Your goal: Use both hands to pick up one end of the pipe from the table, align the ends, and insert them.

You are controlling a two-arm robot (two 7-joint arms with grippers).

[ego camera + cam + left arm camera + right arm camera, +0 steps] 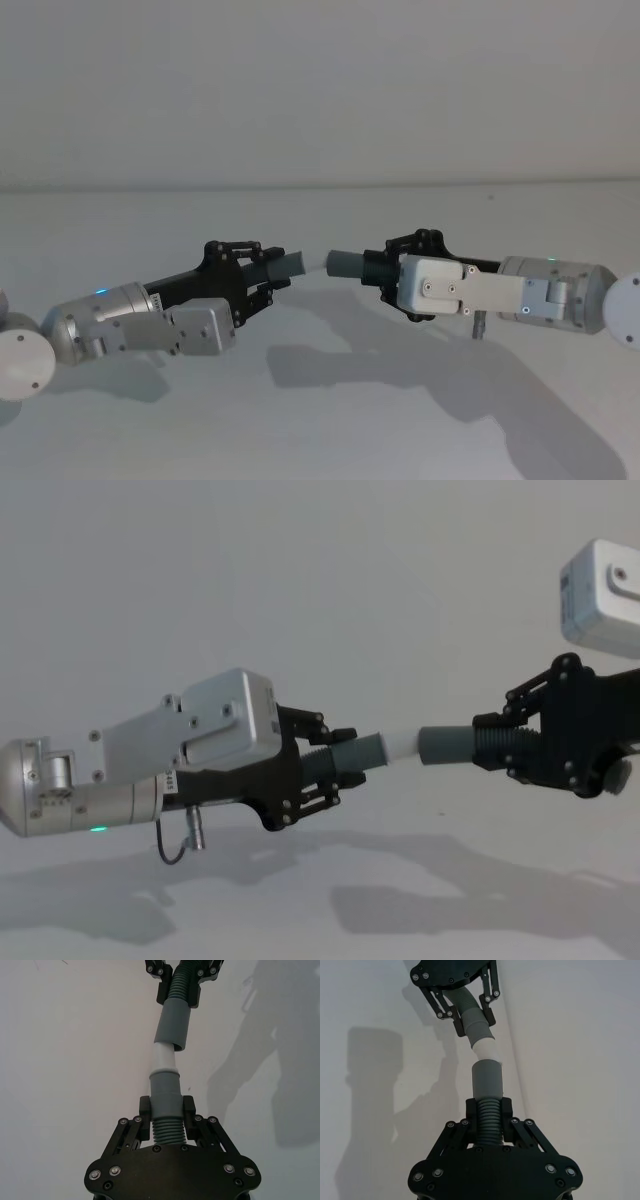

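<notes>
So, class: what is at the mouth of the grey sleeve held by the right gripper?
The white tip of the pipe piece held by the left gripper is at the mouth of the grey sleeve held by the right gripper.

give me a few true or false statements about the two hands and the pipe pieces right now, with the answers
1. The left hand is shut on the left pipe piece. True.
2. The right pipe piece lies flat on the table. False: the right hand holds it up in the air.
3. A white tip sticks out of the left pipe piece toward the other piece. True.
4. The two grey collars are pushed fully together. False: white tip is exposed between them.
5. The right hand is open and holds nothing. False: it is shut on the ribbed part of its piece.
</notes>
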